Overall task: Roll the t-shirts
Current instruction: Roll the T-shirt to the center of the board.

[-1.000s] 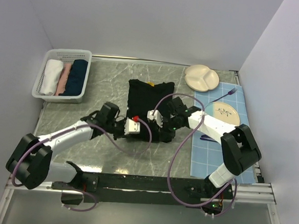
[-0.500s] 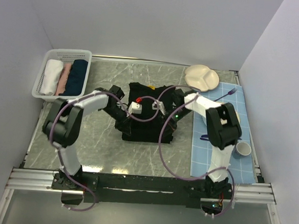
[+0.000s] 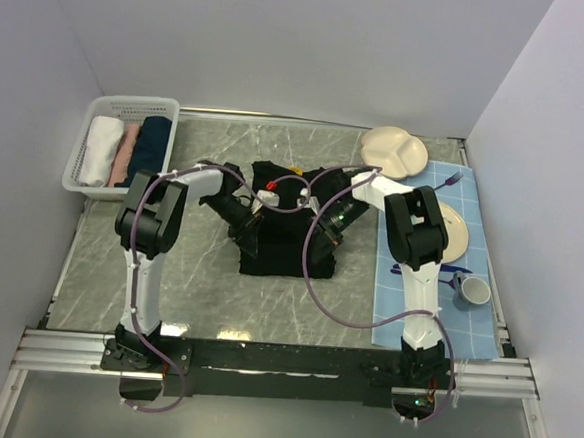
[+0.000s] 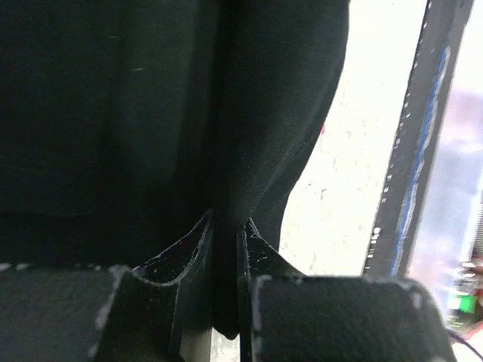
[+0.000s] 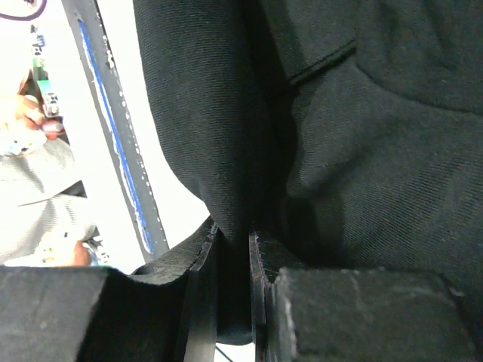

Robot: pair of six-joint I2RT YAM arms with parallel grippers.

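Note:
The black t-shirt (image 3: 286,254) lies on the marble tabletop in the middle, with a tiny yellow mark at its far edge. My left gripper (image 3: 250,223) is at the shirt's left side and my right gripper (image 3: 321,231) is at its right side. In the left wrist view the left gripper (image 4: 225,230) is shut on a hanging fold of the black cloth (image 4: 113,113). The right gripper (image 5: 234,240) is likewise shut on a fold of the cloth (image 5: 362,151). The shirt's flower print is hidden.
A white basket (image 3: 86,185) with rolled cloths stands at the far left. A cream divided plate (image 3: 395,151) sits at the far right. A blue checked mat (image 3: 406,307) on the right carries a plate (image 3: 454,225), a fork (image 3: 441,184) and a mug (image 3: 473,290).
Both arms have reached out from their bases toward the far side, carrying the pinched cloth with them. The mug on the mat has come into view.

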